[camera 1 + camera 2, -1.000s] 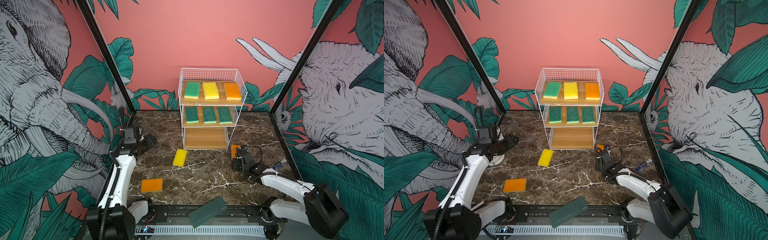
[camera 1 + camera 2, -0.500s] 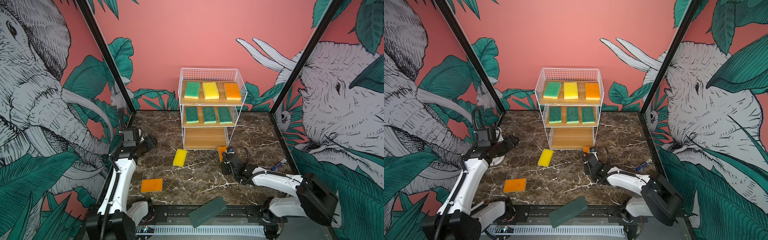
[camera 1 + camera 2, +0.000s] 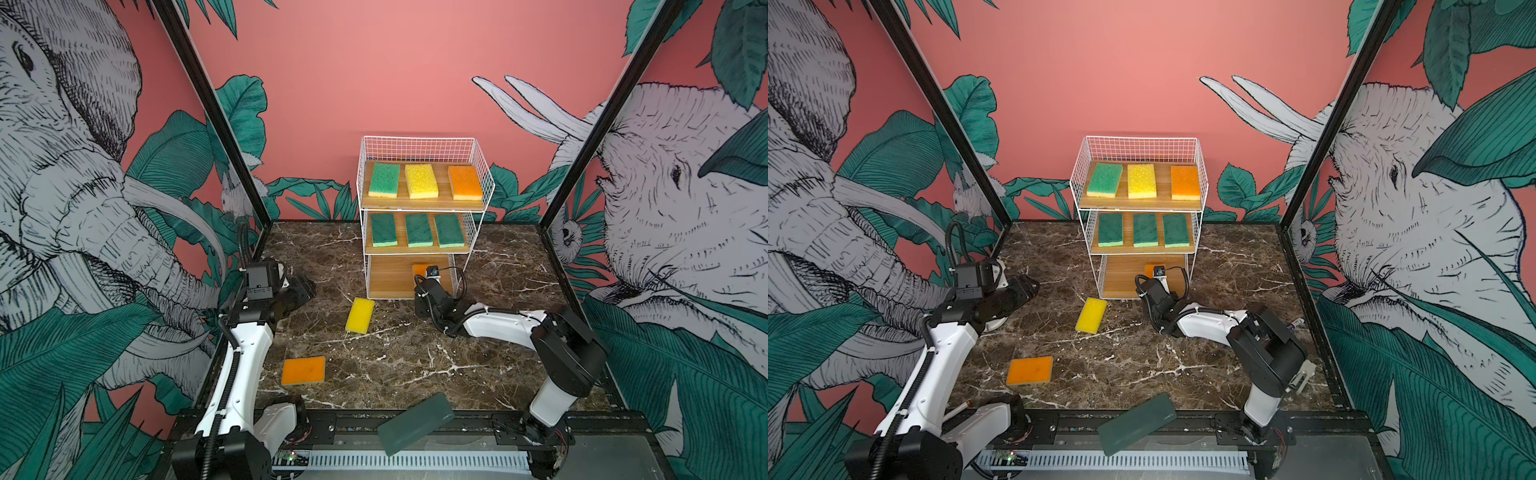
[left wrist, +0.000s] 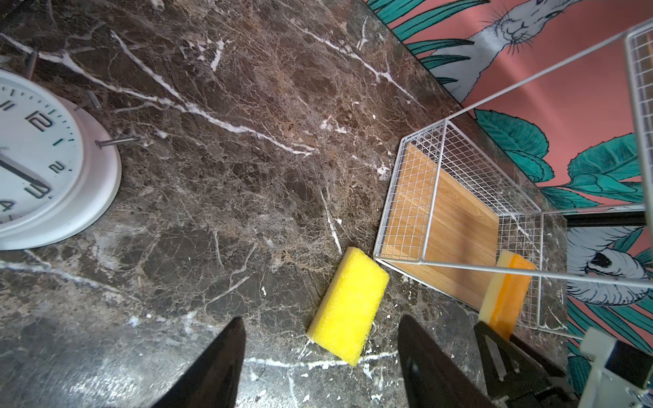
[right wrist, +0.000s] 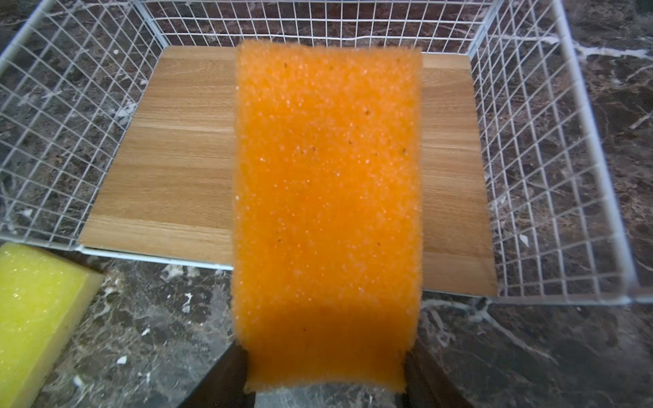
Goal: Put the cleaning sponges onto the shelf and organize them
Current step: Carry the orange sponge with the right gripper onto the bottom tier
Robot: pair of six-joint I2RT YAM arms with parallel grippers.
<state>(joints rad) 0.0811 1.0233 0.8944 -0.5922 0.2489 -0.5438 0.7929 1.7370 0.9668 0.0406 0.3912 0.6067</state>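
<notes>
The shelf (image 3: 417, 143) stands at the back, a white wire rack with three wooden boards. Its top board holds green, yellow and orange sponges; the middle board holds three dark green ones. My right gripper (image 5: 325, 371) is shut on an orange sponge (image 5: 327, 183), which reaches over the front of the bottom board (image 5: 169, 159). A yellow sponge (image 3: 360, 315) lies on the marble in front of the shelf, and another orange sponge (image 3: 303, 370) lies nearer the front left. My left gripper (image 4: 321, 318) hovers open just short of the yellow sponge (image 4: 348, 307), touching nothing.
A white clock (image 4: 42, 166) lies on the marble under my left arm. A dark green flat slab (image 3: 415, 424) leans over the table's front rail. A small pen-like object (image 3: 1296, 322) lies at the right edge. Black frame posts stand at both back corners.
My right gripper has carried the orange sponge from the floor right of the shelf leftward and forward to the bottom board's opening. My left arm has barely shifted.
</notes>
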